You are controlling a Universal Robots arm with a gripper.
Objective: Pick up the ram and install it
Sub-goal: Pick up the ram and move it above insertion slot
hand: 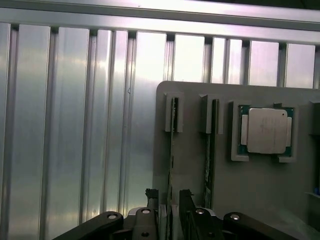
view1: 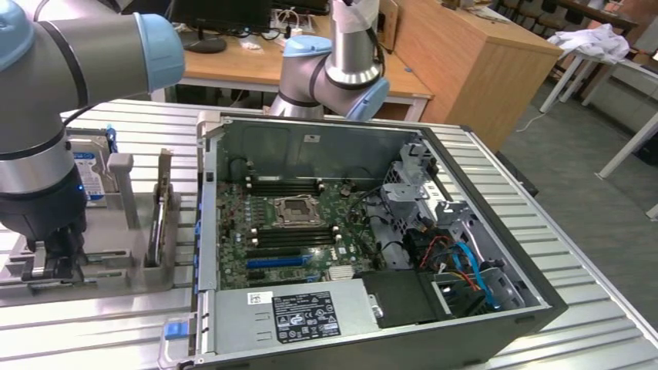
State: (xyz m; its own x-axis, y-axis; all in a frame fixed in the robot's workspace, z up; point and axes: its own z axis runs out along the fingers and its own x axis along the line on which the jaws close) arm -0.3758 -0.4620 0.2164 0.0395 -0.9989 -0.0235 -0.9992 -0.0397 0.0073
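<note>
The ram (hand: pixel 172 150) stood on edge in the outermost slot of the grey holder (hand: pixel 260 195). Its long axis ran straight away from the gripper (hand: pixel 170 200), whose open jaws straddled its middle without clamping. A second stick (hand: pixel 210 150) sat just beside.

No legible text; print on the power supply label (view1: pixel 305 316) too small

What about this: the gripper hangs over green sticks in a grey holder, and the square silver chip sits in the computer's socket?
Not quite: the wrist view shows the square silver chip lying in the grey holder beside the green sticks. The rest holds.
</note>
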